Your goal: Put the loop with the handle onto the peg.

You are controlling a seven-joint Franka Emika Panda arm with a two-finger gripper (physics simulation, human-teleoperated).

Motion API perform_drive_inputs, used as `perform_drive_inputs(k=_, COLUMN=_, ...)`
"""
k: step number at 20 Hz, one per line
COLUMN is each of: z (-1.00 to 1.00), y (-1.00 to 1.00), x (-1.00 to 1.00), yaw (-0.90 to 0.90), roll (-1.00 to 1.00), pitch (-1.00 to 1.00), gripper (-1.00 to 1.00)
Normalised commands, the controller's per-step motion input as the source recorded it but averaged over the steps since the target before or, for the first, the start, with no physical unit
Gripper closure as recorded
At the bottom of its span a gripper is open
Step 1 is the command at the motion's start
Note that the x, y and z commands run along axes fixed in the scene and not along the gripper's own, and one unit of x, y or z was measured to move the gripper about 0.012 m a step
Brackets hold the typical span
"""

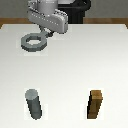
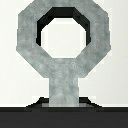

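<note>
The loop with the handle [image 1: 31,42] is a flat grey faceted ring near the table's far edge, on the exterior view's left. Its tab handle [image 1: 44,36] points toward my gripper [image 1: 49,34], which is shut on that handle. In the wrist view the ring [image 2: 29,50] fills the picture and its handle [image 2: 63,87] runs into the dark gripper body at the picture's edge; the fingertips are hidden. The peg [image 1: 34,104], a short upright dark-grey cylinder, stands near the front on the exterior view's left, well apart from the ring.
A brown rectangular wooden block [image 1: 96,105] stands upright at the front, on the exterior view's right of the peg. The white table [image 1: 90,60] spreads between them and the ring. A black robot base [image 1: 80,12] sits at the far edge.
</note>
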Motion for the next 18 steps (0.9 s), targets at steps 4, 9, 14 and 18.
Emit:
perform_drive_inputs(k=4, z=0.00, y=0.00, x=1.00, yaw=0.00, roll=0.00, pitch=0.00, gripper=1.00)
perform_drive_inputs(k=9, z=0.00, y=0.03, x=1.00, yaw=0.00, roll=0.00, pitch=0.00, gripper=1.00)
perform_drive_inputs(k=14, z=0.00, y=0.40, x=0.20, yaw=0.00, roll=0.00, pitch=0.00, gripper=1.00)
perform_drive_inputs(k=18, z=0.00, y=0.00, x=0.75, yaw=0.00, roll=0.00, pitch=0.00, gripper=1.00)
